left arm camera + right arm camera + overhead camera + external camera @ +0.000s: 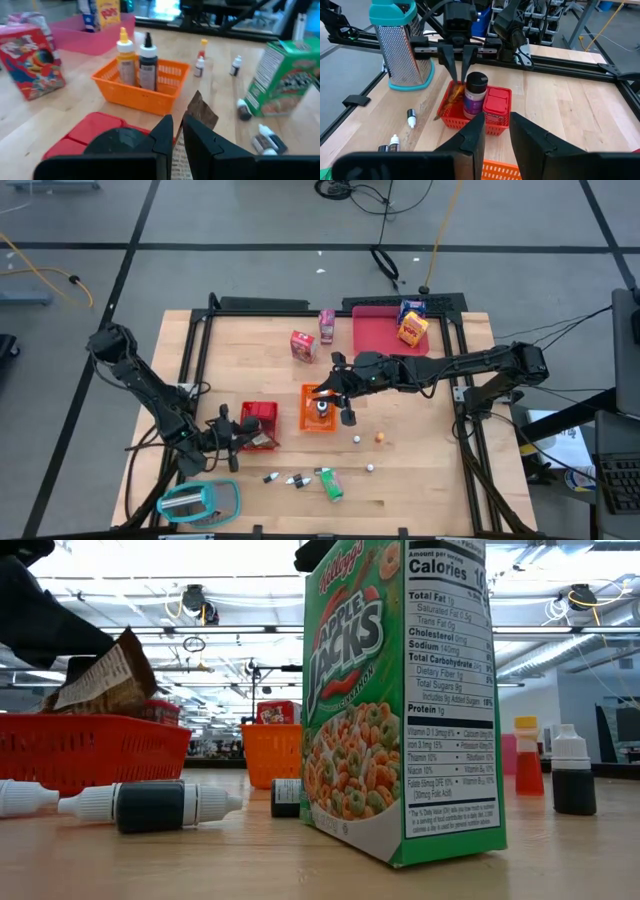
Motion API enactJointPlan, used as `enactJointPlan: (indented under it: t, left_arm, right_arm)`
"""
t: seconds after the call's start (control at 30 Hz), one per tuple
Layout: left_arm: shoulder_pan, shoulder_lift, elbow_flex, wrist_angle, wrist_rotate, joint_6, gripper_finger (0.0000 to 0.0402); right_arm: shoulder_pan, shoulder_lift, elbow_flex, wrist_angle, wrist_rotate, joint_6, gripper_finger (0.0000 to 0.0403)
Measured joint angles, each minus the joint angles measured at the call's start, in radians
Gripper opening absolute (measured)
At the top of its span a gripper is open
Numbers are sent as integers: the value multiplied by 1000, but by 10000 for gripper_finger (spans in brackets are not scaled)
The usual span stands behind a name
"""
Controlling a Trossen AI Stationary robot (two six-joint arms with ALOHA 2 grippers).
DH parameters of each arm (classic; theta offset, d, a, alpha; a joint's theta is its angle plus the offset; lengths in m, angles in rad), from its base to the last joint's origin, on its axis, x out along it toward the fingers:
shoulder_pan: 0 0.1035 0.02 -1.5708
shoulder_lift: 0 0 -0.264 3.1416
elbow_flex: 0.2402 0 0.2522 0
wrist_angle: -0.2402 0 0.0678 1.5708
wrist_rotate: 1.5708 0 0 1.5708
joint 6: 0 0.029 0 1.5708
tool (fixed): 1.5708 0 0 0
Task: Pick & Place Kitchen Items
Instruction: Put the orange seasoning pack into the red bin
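My left gripper (232,436) (177,137) is at the red bin (260,422), shut on a brown packet (454,94) that stands in it beside a dark can (476,92) and a red carton (497,100). My right gripper (338,398) (497,130) hangs open over the orange bin (318,410), which holds a yellow bottle (125,62) and a dark bottle (148,60). A green cereal box (330,483) (400,700) lies near the table's near edge, with small bottles (285,478) next to it. My left gripper pinches the brown packet by its upper edge (197,110) between its two fingers, coming from the side and pointing nearly level over the red bin. The packet stands tilted (100,675), its lower part inside the bin.
A red carton (303,345) and a pink carton (327,325) stand toward the far edge. The pink tray (375,335) holds a blue and a yellow box (412,322). Small bottles stand right of the orange bin. A teal-rimmed grater (198,502) sits at the near left corner.
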Motion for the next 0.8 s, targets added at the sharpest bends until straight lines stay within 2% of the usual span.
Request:
enactJointPlan:
  t: [0.2, 0.3, 0.5, 0.57, 0.73, 0.8]
  left_arm:
    - [28, 0, 0, 10, 43, 16, 47]
    - [55, 0, 0, 29, 64, 71, 47]
    - [132, 0, 0, 57, 232, 129, 47]
    - [152, 0, 0, 64, 257, 133, 45]
    - [156, 0, 0, 139, 269, 217, 7]
    - [148, 0, 0, 170, 269, 248, 7]
  right_arm:
    - [0, 0, 0, 0, 0, 0, 79]
    - [0, 0, 0, 0, 0, 0, 80]
    - [0, 0, 0, -2, 0, 0, 80]
    - [0, 0, 0, -2, 0, 0, 80]
    - [0, 0, 0, -7, 0, 0, 80]
    - [0, 0, 0, -7, 0, 0, 80]
